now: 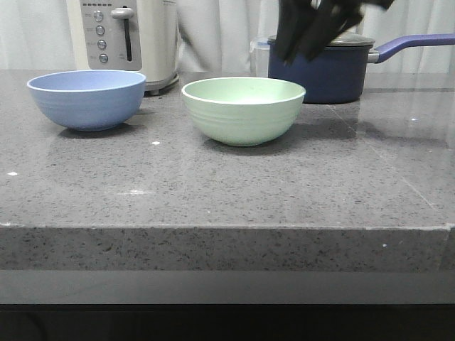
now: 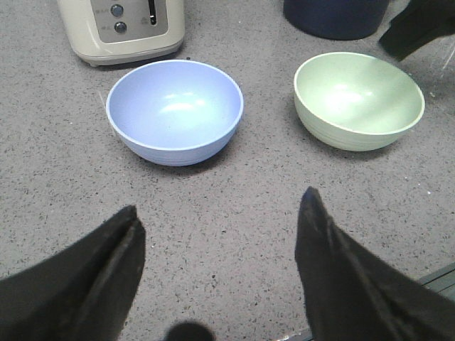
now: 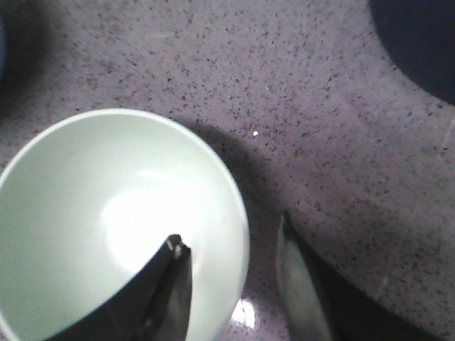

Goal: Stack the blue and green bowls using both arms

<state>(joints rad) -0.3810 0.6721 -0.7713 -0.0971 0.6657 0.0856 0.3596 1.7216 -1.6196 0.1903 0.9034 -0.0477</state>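
The grey speckled counter (image 1: 227,192) fills the lower half of the front view, its thick front edge running across the bottom of the frame. On it, left of centre, sits the blue bowl (image 1: 87,99), upright and empty; the green bowl (image 1: 243,110) sits at centre, also upright and empty, well apart from the blue one and a little nearer the front edge. In the left wrist view the left gripper (image 2: 220,241) shows at the bottom of the frame with its two black fingers spread wide and nothing between them, hanging over bare counter short of both bowls; the blue bowl (image 2: 175,111) lies in the upper left-centre of that frame and the green bowl (image 2: 359,100) at upper right. In the right wrist view the right gripper (image 3: 234,284) is also spread wide and empty, one finger over the inside of the green bowl (image 3: 106,220) and the other outside its rim over the counter, so the rim lies between the fingers; whether either finger touches the bowl cannot be told. In the front view that gripper (image 1: 313,32) hangs blurred at top centre-right, above and behind the green bowl. Behind the blue bowl, at upper left, stands a cream toaster (image 1: 128,39). At upper right, behind the green bowl, is a navy saucepan (image 1: 327,71) with a lid, its handle pointing right.
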